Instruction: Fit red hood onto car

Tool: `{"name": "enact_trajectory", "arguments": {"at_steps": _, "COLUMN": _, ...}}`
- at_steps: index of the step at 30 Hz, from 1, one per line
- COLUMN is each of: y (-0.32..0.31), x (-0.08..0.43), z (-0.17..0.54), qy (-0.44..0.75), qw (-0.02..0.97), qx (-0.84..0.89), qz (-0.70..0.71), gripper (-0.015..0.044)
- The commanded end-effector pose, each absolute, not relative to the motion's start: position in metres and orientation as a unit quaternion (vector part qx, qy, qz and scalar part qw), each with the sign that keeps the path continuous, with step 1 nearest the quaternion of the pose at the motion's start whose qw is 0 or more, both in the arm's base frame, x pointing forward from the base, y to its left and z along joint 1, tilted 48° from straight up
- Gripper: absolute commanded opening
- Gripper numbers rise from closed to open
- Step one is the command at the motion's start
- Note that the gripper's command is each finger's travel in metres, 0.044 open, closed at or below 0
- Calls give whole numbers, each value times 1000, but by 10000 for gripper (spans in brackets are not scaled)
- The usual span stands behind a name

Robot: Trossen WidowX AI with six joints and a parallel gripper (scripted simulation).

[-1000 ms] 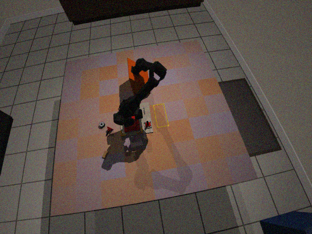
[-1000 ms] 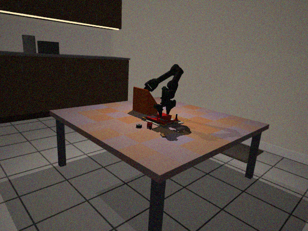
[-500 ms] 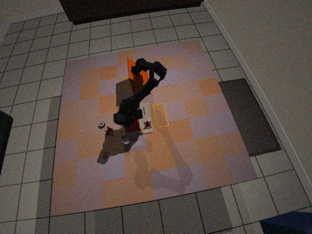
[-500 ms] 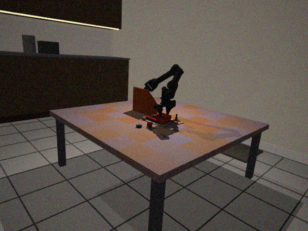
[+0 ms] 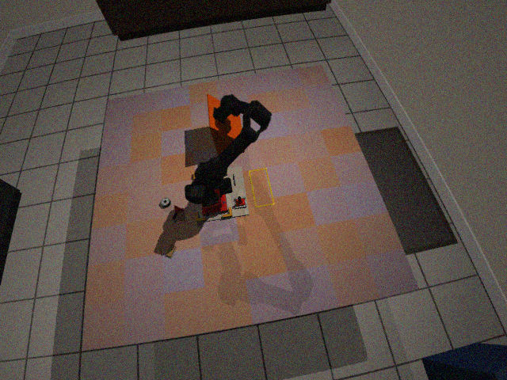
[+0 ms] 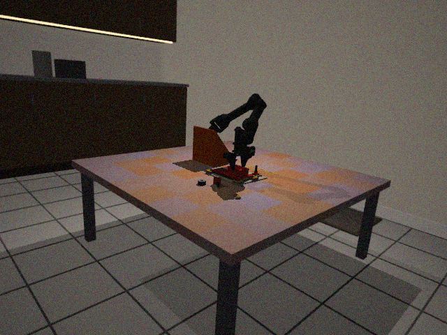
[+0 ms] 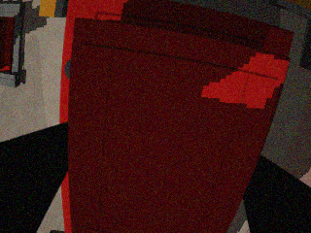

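Observation:
The hood [image 6: 242,173] [image 7: 170,121] is a red shell with a flat roof, mostly in shadow. My gripper [image 6: 238,167] [image 7: 162,148] is shut on it, one black finger at each side, pointing down. The hood is over the red chassis [image 6: 222,173] [image 7: 97,6], at or very close to its deck. The chassis sits in the jig, whose yellow corner pieces [image 5: 226,214] show on a white plate [image 5: 240,180]. The engine block, pegs and corner holes are hidden, so I cannot tell whether the hood sits flat or whether any peg is in a hole.
An orange upright panel [image 5: 212,110] [image 6: 207,146] stands behind the jig. A small red part with a dark post [image 5: 239,201] [image 6: 255,169] is beside the chassis. A wheel [image 5: 165,203] [image 6: 201,182], a small red piece [image 5: 177,209] [image 6: 216,181] and a tan block [image 5: 170,253] [image 6: 237,197] lie nearby.

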State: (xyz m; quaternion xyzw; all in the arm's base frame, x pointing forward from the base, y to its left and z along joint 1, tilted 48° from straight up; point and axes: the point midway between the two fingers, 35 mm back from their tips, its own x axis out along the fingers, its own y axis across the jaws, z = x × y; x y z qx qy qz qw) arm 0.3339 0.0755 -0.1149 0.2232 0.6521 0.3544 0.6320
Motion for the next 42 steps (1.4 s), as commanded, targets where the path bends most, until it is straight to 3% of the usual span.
{"name": "enact_trajectory", "arguments": {"at_steps": 1, "y": 77, "x": 333, "z": -116, "qy": 653, "qw": 631, "qx": 226, "qz": 353, "gripper": 0}}
{"name": "enact_trajectory", "arguments": {"at_steps": 22, "y": 81, "x": 333, "z": -119, "qy": 652, "qw": 632, "qx": 223, "qz": 354, "gripper": 0}}
{"name": "enact_trajectory", "arguments": {"at_steps": 38, "y": 81, "x": 333, "z": -120, "qy": 652, "qw": 632, "qx": 223, "qz": 355, "gripper": 420}}
{"name": "enact_trajectory", "arguments": {"at_steps": 42, "y": 81, "x": 333, "z": -120, "qy": 652, "qw": 632, "qx": 223, "qz": 355, "gripper": 440}}
